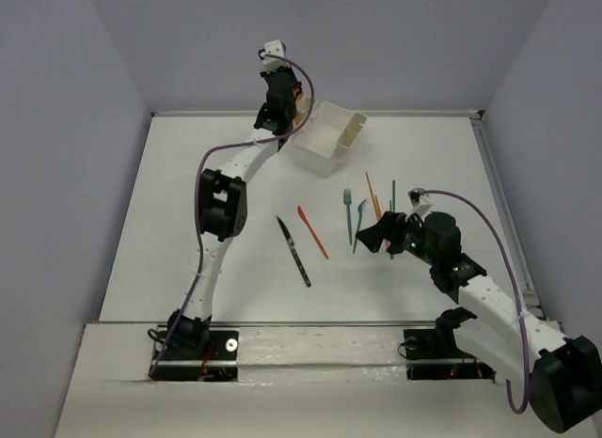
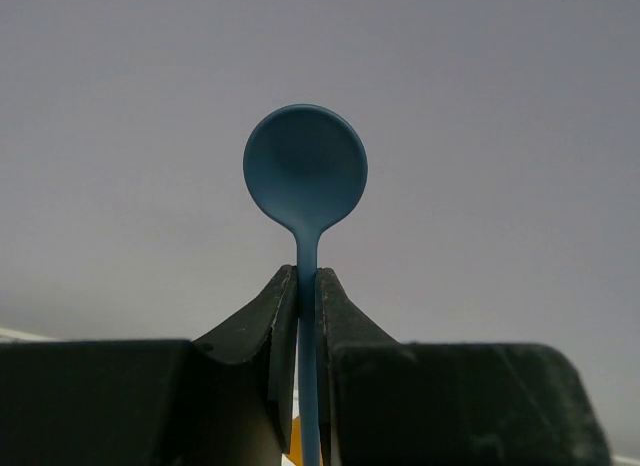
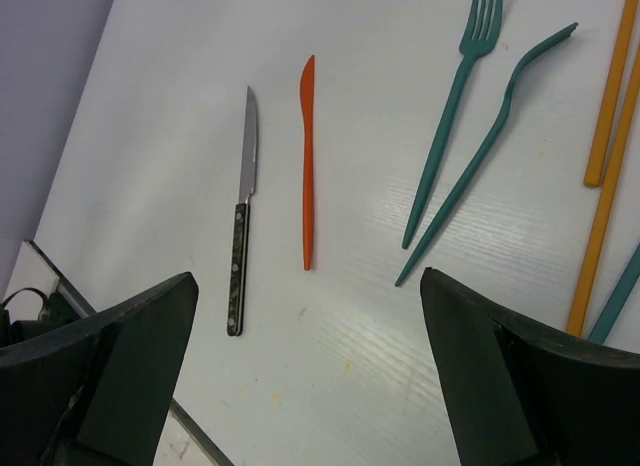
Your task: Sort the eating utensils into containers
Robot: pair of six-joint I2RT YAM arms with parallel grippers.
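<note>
My left gripper [image 2: 308, 286] is shut on the handle of a blue spoon [image 2: 305, 176], whose bowl stands upright against the grey wall. In the top view this gripper [image 1: 279, 86] is raised at the far side, just left of the white caddy [image 1: 320, 148]; the spoon cannot be made out there. My right gripper [image 3: 308, 281] is open and empty above the table [image 1: 381, 233]. Ahead of it lie a dark-handled knife [image 3: 240, 271], an orange knife [image 3: 308, 166], a teal fork [image 3: 450, 106], a second teal utensil [image 3: 490, 146], orange chopsticks [image 3: 605, 136] and a teal chopstick [image 3: 615, 306].
The caddy has narrow compartments on its right side [image 1: 354, 128]. The loose utensils lie in a row across the middle of the table, from the dark knife [image 1: 293, 252] to the teal chopstick [image 1: 393, 195]. Grey walls close the table at the back and sides.
</note>
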